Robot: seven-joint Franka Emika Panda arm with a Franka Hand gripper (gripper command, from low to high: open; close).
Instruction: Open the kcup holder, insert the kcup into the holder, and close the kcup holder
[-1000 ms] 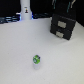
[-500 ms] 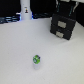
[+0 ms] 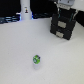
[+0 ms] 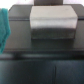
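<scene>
Looking at the exterior view, you have the kcup holder (image 3: pixel 63 25) far on the exterior view's right, a black boxy unit with rectangular front panels and grey edges, standing on the white worktop (image 3: pixel 20 55). Your arm (image 3: pixel 66 6) hangs right over the holder's top, white and grey, partly cut off by the frame edge. The gripper itself is not resolvable there, so you cannot tell how far its jaws are apart or whether it has hold of anything; the wrist view does not show the fingers either.

The kcup (image 3: pixel 36 60) sits alone on the worktop, near you and well apart from the holder, green top with a pale rim, upright as far as the blur allows. A white bottle-like object (image 3: pixel 25 11) stands far on the exterior view's left, with a small dark mark on it that is too blurred to read.

In the wrist view you get a grey block (image 4: pixel 51 22) lying on dark black surfaces of the holder (image 4: pixel 45 60), plus a teal patch (image 4: pixel 4 27) at the frame edge. No legible writing or brand anywhere.
</scene>
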